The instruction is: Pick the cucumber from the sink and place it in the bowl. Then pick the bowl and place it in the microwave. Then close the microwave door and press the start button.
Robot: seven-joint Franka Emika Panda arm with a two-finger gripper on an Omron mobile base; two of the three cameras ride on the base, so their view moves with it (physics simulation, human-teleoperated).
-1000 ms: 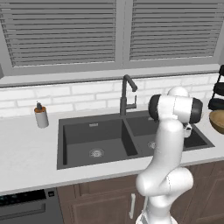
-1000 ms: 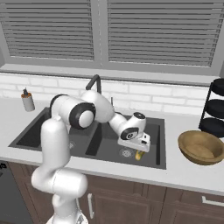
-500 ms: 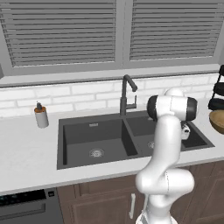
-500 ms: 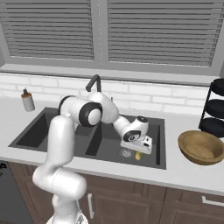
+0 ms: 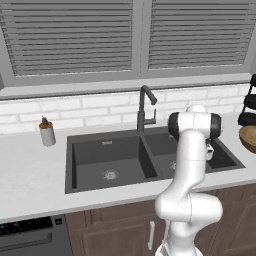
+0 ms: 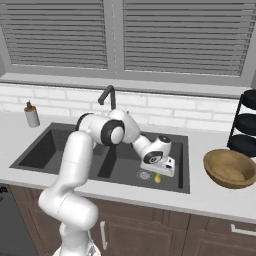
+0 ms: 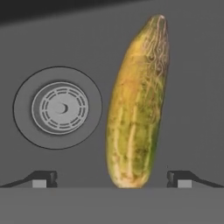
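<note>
The cucumber, a stubby yellow-green piece, lies on the floor of the right basin of the dark grey sink, beside the round steel drain. My gripper hangs low in that basin just over the cucumber, open. One fingertip stands on each side of the cucumber's near end, and neither touches it. The tan wooden bowl sits on the counter to the right of the sink and holds nothing. The bowl also shows at the right edge of the left base view. The microwave and its door are out of view.
A tall dark faucet rises behind the divider between the two basins. A soap bottle stands on the counter left of the sink. A black tiered rack stands behind the bowl. Blinds cover the window above.
The hand has dropped lower into the right basin and shifted a little to the right, closing on the cucumber. The jaws have stayed open.
</note>
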